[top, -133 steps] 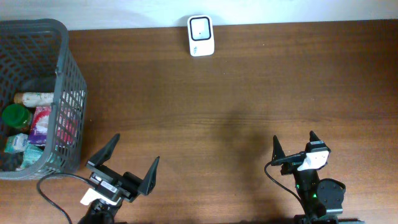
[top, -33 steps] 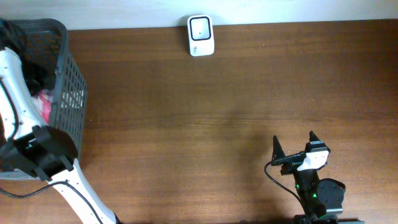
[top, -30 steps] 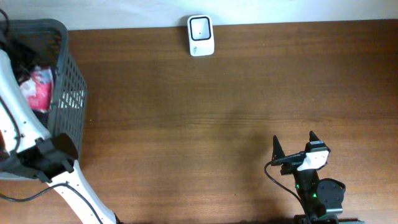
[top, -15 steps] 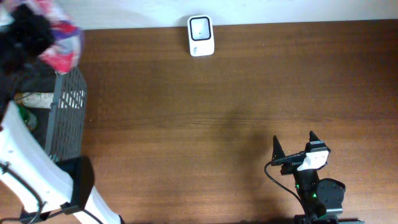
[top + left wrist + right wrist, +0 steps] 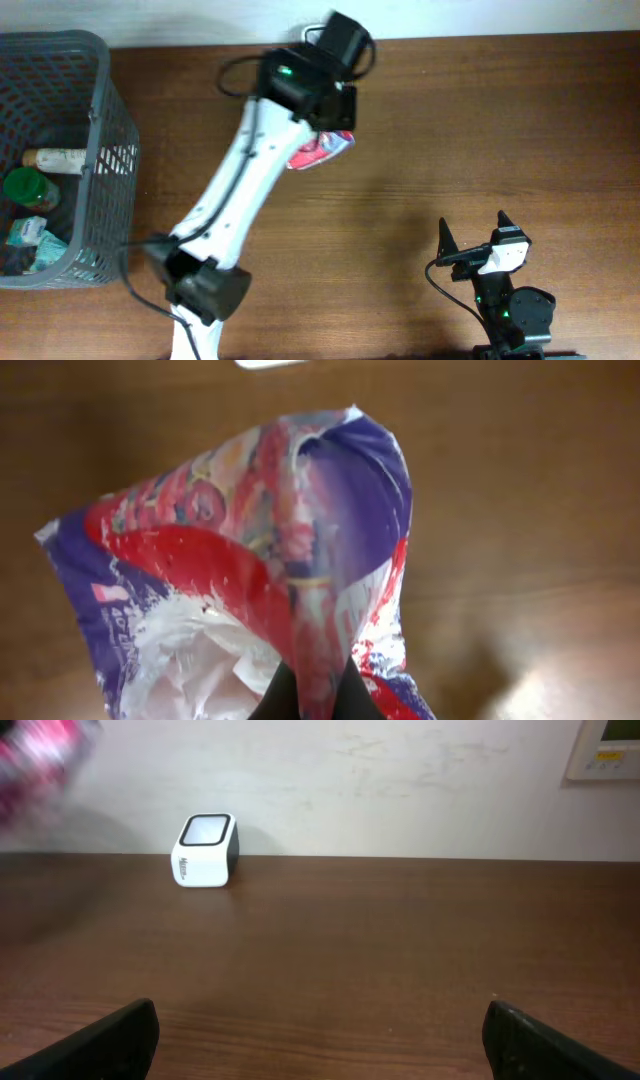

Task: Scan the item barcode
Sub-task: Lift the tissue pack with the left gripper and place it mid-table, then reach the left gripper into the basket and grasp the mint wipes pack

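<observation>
Hanging upper centre of overhead, pouch (image 5: 322, 150) clamped in left tool (image 5: 305, 695); right tool (image 5: 473, 225) apart, lower right. Right wrist view alone shows scanner (image 5: 205, 850) clearly, upper left, on worktop (image 5: 400, 940).

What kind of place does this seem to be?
Probably a mock shop checkout set up on a wooden table: a small white barcode scanner stands at its far edge, a grey basket holds groceries, and a colourful snack bag hangs over the table.
</observation>
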